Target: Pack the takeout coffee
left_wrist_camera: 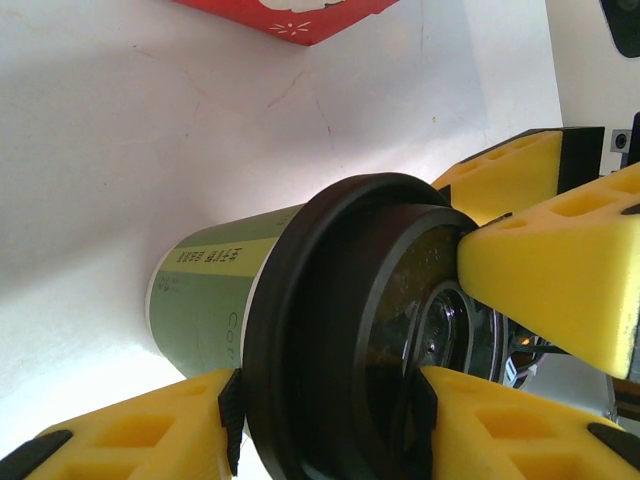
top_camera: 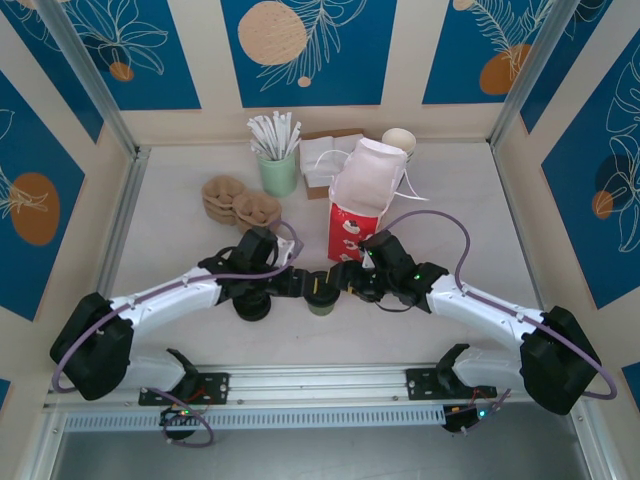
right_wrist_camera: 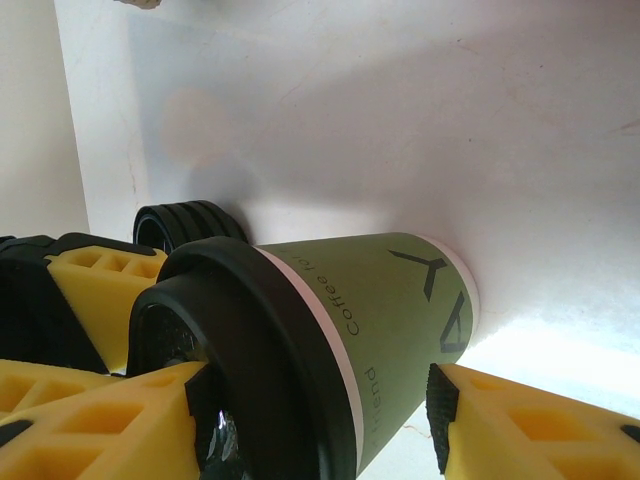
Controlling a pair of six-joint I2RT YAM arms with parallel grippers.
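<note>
Stands the takeout coffee [top_camera: 322, 293] upright on the table [top_camera: 460, 200] between both arms, just in front of the taller paper bag [top_camera: 352, 235] on the right arm's side; clamps its lid [left_wrist_camera: 300, 300] in the half-closed left gripper [left_wrist_camera: 330, 405]; straddles it with the part-open right gripper [right_wrist_camera: 320, 400], hold there unclear.

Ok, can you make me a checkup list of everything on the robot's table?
Surface: white table, nothing spilled.
Job's things: takeout coffee between the arms; open red-and-white bag behind it.
Clutter: mint cup of straws, cup carriers, white papers, cream cups, black lids.
Grippers: left pincer and right pincer both closed on the coffee.
Cables: purple cables looped along both arms.
Surroundings: blue leaf-patterned walls.
</note>
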